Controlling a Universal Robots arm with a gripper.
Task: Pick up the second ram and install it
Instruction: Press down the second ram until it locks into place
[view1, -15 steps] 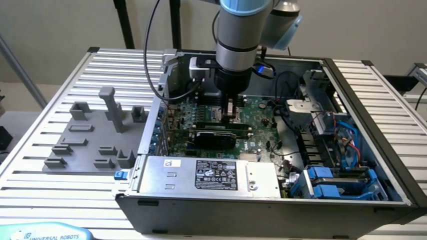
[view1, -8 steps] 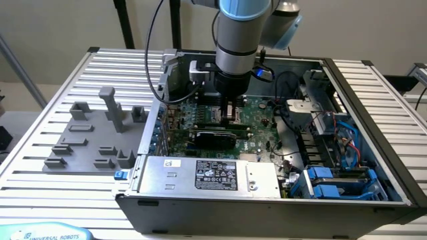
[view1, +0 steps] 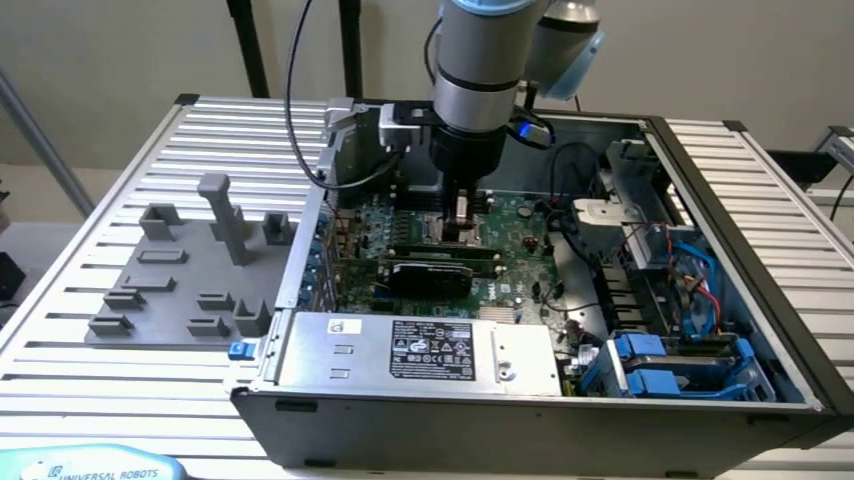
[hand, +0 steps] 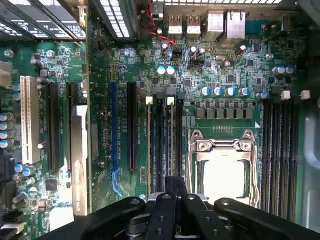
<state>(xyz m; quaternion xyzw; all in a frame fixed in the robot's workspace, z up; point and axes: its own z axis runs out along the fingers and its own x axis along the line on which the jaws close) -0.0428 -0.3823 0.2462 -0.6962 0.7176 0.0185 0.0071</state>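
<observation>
**Gripper.** In the exterior view the gripper (view1: 461, 215) hangs straight down from the arm (view1: 481, 60), at the upper centre of the frame. It sits inside the open case (view1: 534, 420), low over the motherboard (view1: 514, 235). In the wrist view the gripper (hand: 175, 192) is a black linkage directly over the board (hand: 225, 60). It is pressed together; whether it is pinching anything cannot be told.

**Ram.** The ram cannot be made out with certainty in either view. The gripper body hides the spot beneath it.

**Below the tool.** In the wrist view the gripper stands over the end of a bank of four slots (hand: 165, 140), alternately pale and black. The socket (hand: 222, 170), with its metal frame, lies just beside that bank. A second slot bank (hand: 280, 145) lies beyond the socket.

**Surroundings.**
- In the exterior view a black card (view1: 427, 272) stands across the board, just below the gripper in the frame.
- The power supply (view1: 414, 350) lies below the card.
- Blue drive cages (view1: 667, 365) fill the lower right of the case.
- The grey fixture (view1: 174, 280) lies on the slatted table (view1: 80, 230) at the exterior view's left, well apart from the gripper.
</observation>
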